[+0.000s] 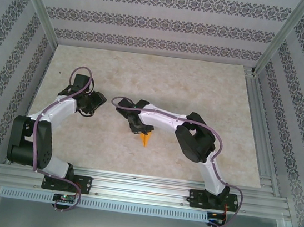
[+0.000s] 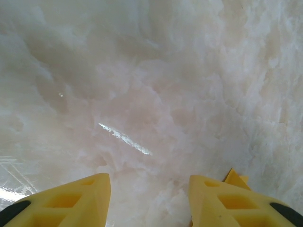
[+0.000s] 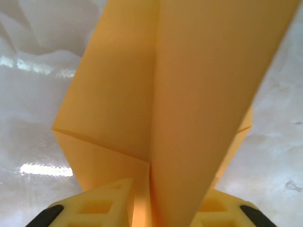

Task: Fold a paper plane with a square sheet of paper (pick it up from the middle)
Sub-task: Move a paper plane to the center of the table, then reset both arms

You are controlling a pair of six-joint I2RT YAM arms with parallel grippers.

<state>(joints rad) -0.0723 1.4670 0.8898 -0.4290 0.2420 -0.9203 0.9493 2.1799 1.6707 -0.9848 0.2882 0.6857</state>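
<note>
Over the pale marbled worktop, the left end effector hangs open and empty beside the right end effector, whose jaws flank the creased paper plane, grip unclear; folding seems nearly done

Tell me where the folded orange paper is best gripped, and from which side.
Probably at the centre crease of the folded paper, near its end, coming end-on with one finger on each face: the layers stack there into a stiff ridge, while the flat wings look floppy. The right pincer sits that way.
</note>
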